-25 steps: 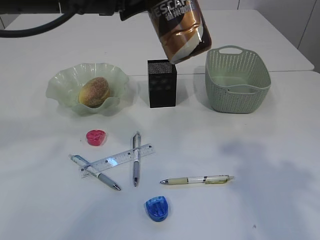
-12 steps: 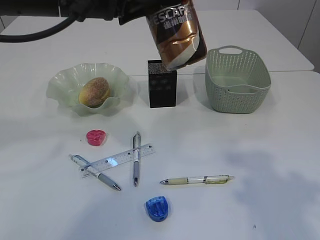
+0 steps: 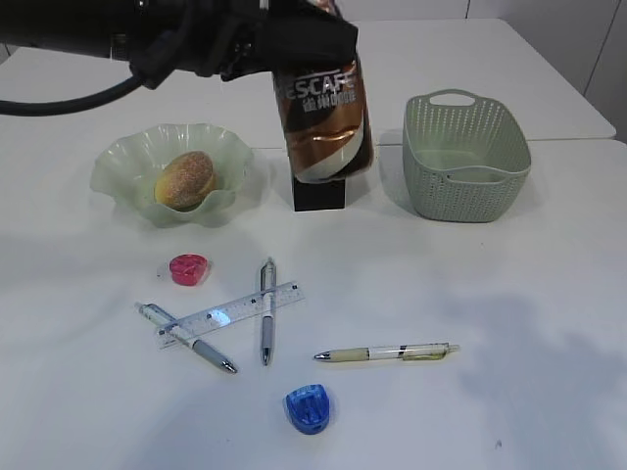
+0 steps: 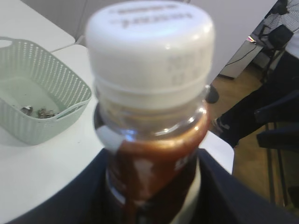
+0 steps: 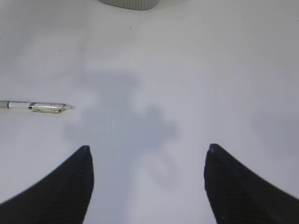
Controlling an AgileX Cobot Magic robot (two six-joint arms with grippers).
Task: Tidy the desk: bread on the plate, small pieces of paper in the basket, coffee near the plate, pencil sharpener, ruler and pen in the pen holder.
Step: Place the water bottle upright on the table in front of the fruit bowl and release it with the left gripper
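My left gripper (image 3: 294, 44) is shut on the brown coffee bottle (image 3: 323, 122) and holds it in the air in front of the black pen holder (image 3: 319, 196), hiding most of it. In the left wrist view the white cap (image 4: 149, 46) fills the upper middle of the frame, with dark fingers (image 4: 74, 196) on both sides. The bread (image 3: 184, 179) lies in the wavy green plate (image 3: 122, 162). Small pieces of paper (image 4: 39, 112) lie in the basket (image 3: 465, 157). Two pens lie across the ruler. My right gripper (image 5: 147, 154) hangs open over bare desk.
A pink pencil sharpener (image 3: 188, 268) lies below the plate and a blue one (image 3: 308, 408) near the front edge. A third pen (image 3: 387, 352) lies alone at centre; its clip end (image 5: 35, 107) shows left of the right gripper. The desk's right edge is beside the basket.
The left arm has carried the coffee bottle leftward and downward, from above the gap between pen holder and basket to in front of the pen holder. The bottle now hangs more upright.
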